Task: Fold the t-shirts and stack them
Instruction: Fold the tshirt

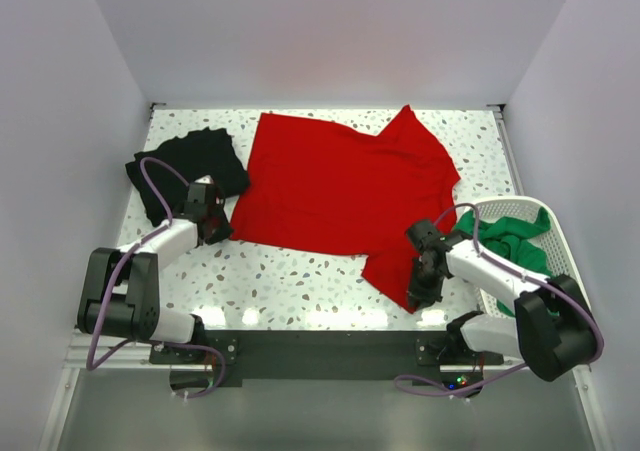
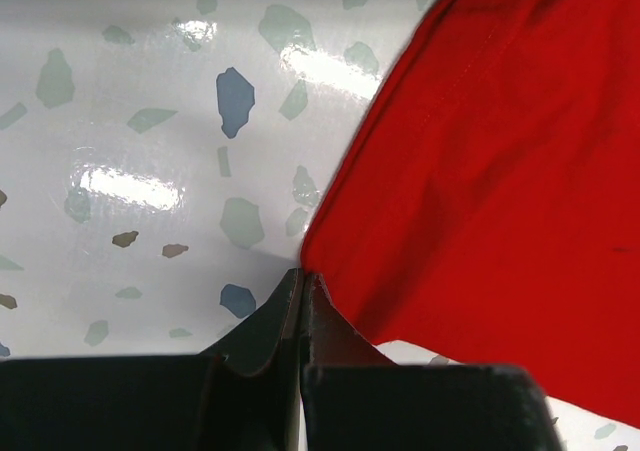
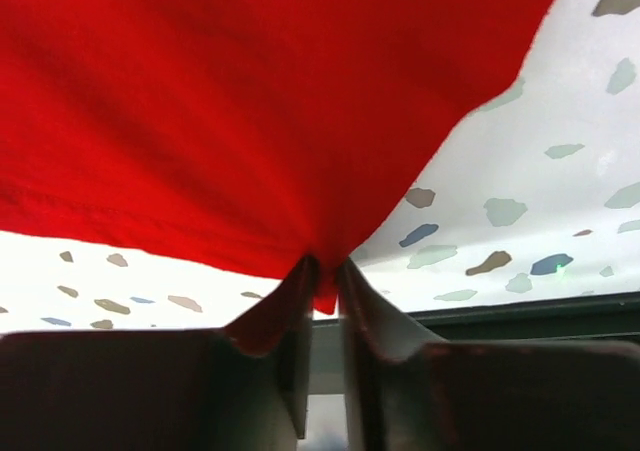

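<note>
The red t-shirt [image 1: 340, 186] lies spread across the middle of the table. My left gripper [image 1: 218, 223] sits at its near left corner. In the left wrist view the jaws [image 2: 302, 273] are closed with the tips pinching that corner of red cloth [image 2: 480, 141]. My right gripper [image 1: 420, 293] is at the shirt's near right corner. In the right wrist view it [image 3: 325, 266] is shut on a fold of red cloth [image 3: 250, 101], which rises off the table. The black t-shirt [image 1: 195, 163] lies folded at the far left. The green t-shirt [image 1: 510, 239] lies in the basket.
The white perforated basket [image 1: 555, 226] stands at the right edge of the table, close behind my right arm. The speckled table [image 1: 290, 281] shows bare between the arms. White walls enclose the table on three sides.
</note>
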Controlling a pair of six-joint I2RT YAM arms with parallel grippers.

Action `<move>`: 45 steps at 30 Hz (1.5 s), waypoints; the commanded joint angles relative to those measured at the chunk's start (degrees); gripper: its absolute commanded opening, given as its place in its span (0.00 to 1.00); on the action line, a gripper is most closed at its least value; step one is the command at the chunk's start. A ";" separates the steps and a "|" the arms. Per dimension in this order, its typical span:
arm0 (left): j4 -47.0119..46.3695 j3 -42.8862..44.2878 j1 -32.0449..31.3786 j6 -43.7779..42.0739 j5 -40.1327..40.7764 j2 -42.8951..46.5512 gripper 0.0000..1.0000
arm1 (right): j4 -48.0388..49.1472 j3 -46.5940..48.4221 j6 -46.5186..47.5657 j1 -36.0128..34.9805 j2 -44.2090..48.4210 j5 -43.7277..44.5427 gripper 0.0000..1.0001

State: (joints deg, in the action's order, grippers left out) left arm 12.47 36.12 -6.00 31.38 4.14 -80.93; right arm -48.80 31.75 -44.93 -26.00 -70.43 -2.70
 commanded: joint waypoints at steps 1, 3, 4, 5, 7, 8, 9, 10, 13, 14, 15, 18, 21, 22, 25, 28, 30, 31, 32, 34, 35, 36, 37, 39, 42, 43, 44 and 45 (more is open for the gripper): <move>2.12 1.41 0.20 -1.32 -0.45 0.42 0.00 | 4.41 -1.34 -0.87 -0.81 -2.07 -1.08 0.15; 4.21 2.02 0.29 -0.97 -0.45 1.55 0.00 | 2.49 -0.37 0.01 -0.90 -1.90 -1.43 0.06; 5.01 2.20 0.37 -0.70 -0.36 2.00 0.00 | 1.61 0.50 0.28 -0.98 -1.64 -1.78 0.03; 5.98 2.72 0.37 -0.53 -0.19 2.52 0.00 | 0.73 0.94 0.89 -1.07 -1.03 -2.04 0.00; 9.05 3.08 0.37 0.52 1.13 4.54 0.00 | -2.08 2.00 1.59 -1.16 -0.50 -2.48 0.00; 10.89 3.25 0.37 0.79 1.65 5.33 0.00 | -3.05 2.18 2.29 -1.25 0.03 -2.92 0.00; 11.61 3.17 0.37 1.40 2.53 6.64 0.00 | -4.89 2.35 2.56 -1.33 0.38 -3.10 0.00; 12.57 3.17 0.37 1.76 3.15 7.18 0.00 | -5.78 2.27 2.74 -1.51 0.91 -3.36 0.00; 16.26 2.99 0.99 2.81 4.82 9.38 0.00 | -8.59 1.65 3.09 -1.95 2.75 -4.59 0.00; 17.14 2.82 1.16 3.07 5.17 10.08 0.00 | -9.21 1.48 3.09 -1.95 3.28 -5.03 0.00; 18.54 2.73 1.43 3.25 6.13 11.83 0.00 | -10.52 1.39 3.09 -2.21 3.81 -5.47 0.00; 20.92 2.99 2.22 3.17 7.80 15.08 0.00 | -13.50 1.04 2.74 -2.65 6.09 -6.17 0.00; 23.56 3.61 2.40 3.17 8.16 17.29 0.00 | -15.97 1.04 2.48 -2.92 8.29 -6.70 0.00; 24.00 3.69 2.40 3.43 8.08 17.73 0.00 | -16.59 1.30 2.39 -3.18 9.25 -6.79 0.00; 25.41 4.13 2.40 4.04 7.72 19.31 0.00 | -18.87 3.13 1.69 -3.09 10.66 -6.18 0.00; 25.85 4.22 2.40 3.96 7.64 19.75 0.00 | -20.99 6.90 -0.32 -3.18 11.90 -2.86 0.00; 25.24 4.14 2.40 3.52 7.11 18.97 0.00 | -21.86 9.20 -1.04 -3.09 11.90 -1.70 0.00; 25.06 4.14 2.40 3.34 6.85 18.53 0.00 | -21.78 11.21 -1.47 -3.18 11.64 -0.83 0.00; 24.28 4.22 2.40 3.08 6.58 17.57 0.00 | -21.78 12.28 -1.83 -3.18 10.77 1.45 0.00; 23.66 5.01 2.40 2.90 5.79 16.42 0.00 | -21.61 15.34 -1.92 -3.01 9.27 3.04 0.00; 23.13 5.45 2.40 2.73 5.53 15.37 0.00 | -21.34 16.32 -1.74 -3.01 8.48 4.53 0.00; 22.87 5.80 2.40 2.64 5.18 14.84 0.00 | -20.38 17.20 -1.66 -3.09 6.56 5.07 0.00; 22.43 6.76 2.40 2.46 5.00 14.31 0.00 | -19.94 18.95 -1.48 -3.01 5.58 5.51 0.00; 21.37 8.08 2.40 2.02 4.56 12.47 0.00 | -18.36 21.50 -0.87 -2.83 2.60 6.83 0.00; 20.49 11.16 2.40 1.41 4.21 9.48 0.00 | -16.69 24.92 0.54 -1.60 -0.22 8.49 0.00; 19.88 12.47 2.40 1.32 4.03 8.77 0.00 | -16.25 25.81 1.24 -0.64 -1.88 8.94 0.00; 19.53 13.01 2.40 1.15 3.51 7.38 0.00 | -15.29 26.69 1.77 -0.11 -2.68 9.46 0.00; 19.17 14.14 2.40 1.06 3.16 6.58 0.00 | -14.75 28.27 2.99 1.46 -4.17 9.47 0.00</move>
State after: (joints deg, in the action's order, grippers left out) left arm 34.96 46.04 -4.12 33.43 8.69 -72.55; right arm -66.32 55.31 -44.25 -27.16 -72.29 3.29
